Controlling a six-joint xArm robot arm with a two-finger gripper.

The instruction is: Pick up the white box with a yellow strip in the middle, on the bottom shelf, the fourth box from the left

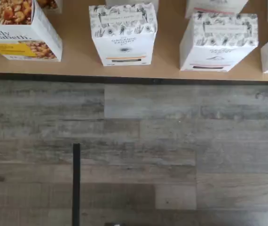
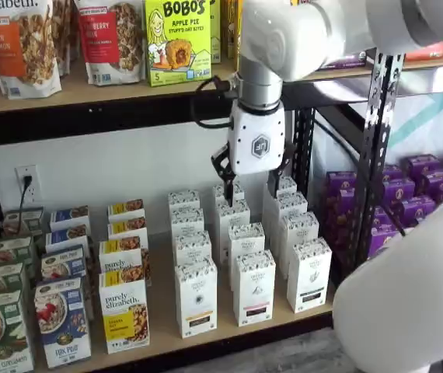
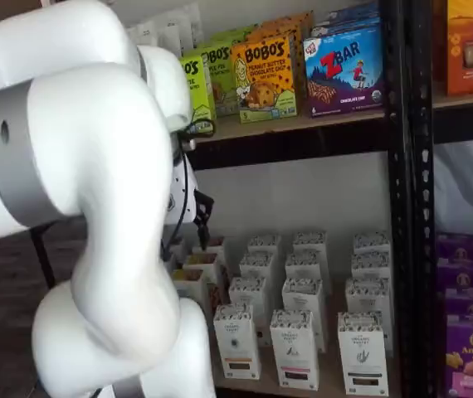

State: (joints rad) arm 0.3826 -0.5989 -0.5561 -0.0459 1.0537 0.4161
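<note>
Three rows of similar white cartons crowd the bottom shelf (image 2: 229,330); the white box (image 2: 197,298) stands front-row, untouched. Approach step: the end effector (image 2: 246,172) (fingers wide open) hangs behind, and must descend between the granola box (image 2: 125,314) and plain-labelled neighbour (image 2: 254,287).

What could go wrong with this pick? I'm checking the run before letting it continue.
Wrong carton: the white box differs from the near-identical box beside it mainly by its yellow-orange strip, an easy mix-up.

Crowding: the purely elizabeth box and that lookalike flank it with narrow gaps, so a finger may nudge a neighbour.

Long approach: the tool hangs at carton-top height behind the front row on the bottom shelf, so alignment could drift on the way down.
</note>
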